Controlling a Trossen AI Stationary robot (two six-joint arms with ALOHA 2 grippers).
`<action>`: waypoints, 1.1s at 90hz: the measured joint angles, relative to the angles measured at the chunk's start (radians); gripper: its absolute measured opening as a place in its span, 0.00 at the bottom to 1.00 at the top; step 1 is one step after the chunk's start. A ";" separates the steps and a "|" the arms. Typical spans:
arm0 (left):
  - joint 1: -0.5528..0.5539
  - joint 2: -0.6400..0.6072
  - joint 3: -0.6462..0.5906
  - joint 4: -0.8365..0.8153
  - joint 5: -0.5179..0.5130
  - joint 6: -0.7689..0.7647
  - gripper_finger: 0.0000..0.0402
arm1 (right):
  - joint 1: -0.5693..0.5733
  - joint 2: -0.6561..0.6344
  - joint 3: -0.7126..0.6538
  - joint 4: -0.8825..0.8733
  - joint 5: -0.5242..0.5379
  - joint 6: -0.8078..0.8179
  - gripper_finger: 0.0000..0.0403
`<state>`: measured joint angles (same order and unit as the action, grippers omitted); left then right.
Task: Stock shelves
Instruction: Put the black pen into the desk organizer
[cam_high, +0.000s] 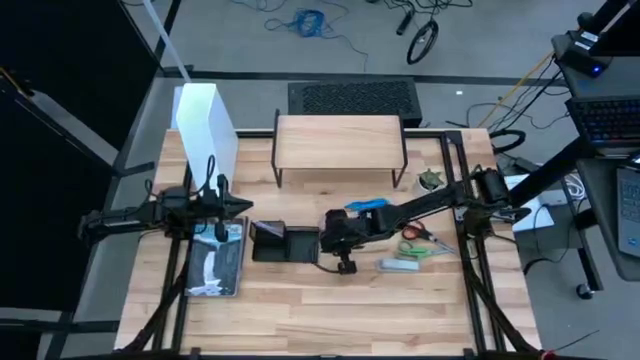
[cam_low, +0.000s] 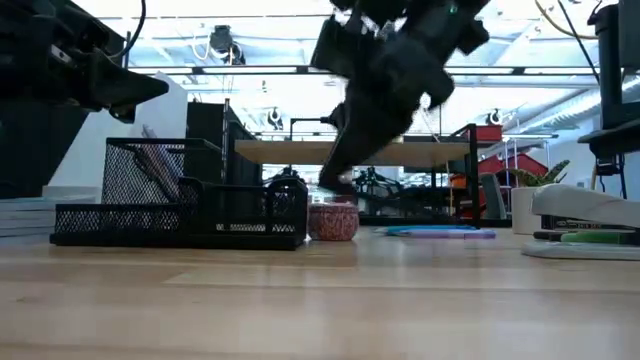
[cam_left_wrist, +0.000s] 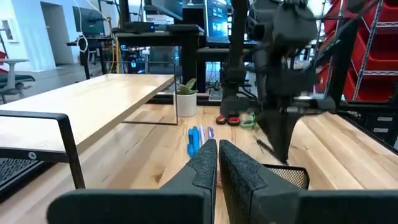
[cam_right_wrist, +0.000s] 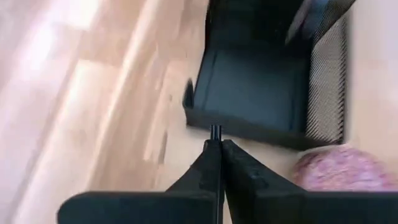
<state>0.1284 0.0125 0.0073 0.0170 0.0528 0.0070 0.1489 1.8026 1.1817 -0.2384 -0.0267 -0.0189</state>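
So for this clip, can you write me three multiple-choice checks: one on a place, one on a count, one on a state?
1. Where does the light-wood desk riser on black metal legs stand?
A. At the table's far edge, between the tall white file box and the small potted plant
B. At the table's near edge
C. Off the table, on the floor

2. How many items lie on the riser's top?
A. Four
B. Two
C. None

3. How are the left claw fingers?
A. Spread wide
B. Pressed together, empty
C. Clamped on a pen

Answers:
1. A, the high view shows the riser at the back with the box and plant on either side.
2. C, its top shows bare wood from above.
3. B, the left wrist view shows the fingers meeting with nothing between them.
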 joint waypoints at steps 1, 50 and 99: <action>0.000 0.000 0.000 0.000 0.000 0.000 0.01 | -0.001 -0.006 0.001 -0.001 0.000 0.000 0.01; 0.000 0.000 0.000 0.000 0.000 0.000 0.01 | -0.056 -0.141 0.002 0.183 0.054 -0.034 0.00; 0.000 0.000 0.000 0.000 0.000 0.000 0.01 | -0.117 -0.005 0.004 0.895 0.052 -0.043 0.00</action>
<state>0.1284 0.0128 0.0071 0.0170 0.0528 0.0071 0.0315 1.7978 1.1858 0.6564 0.0250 -0.0623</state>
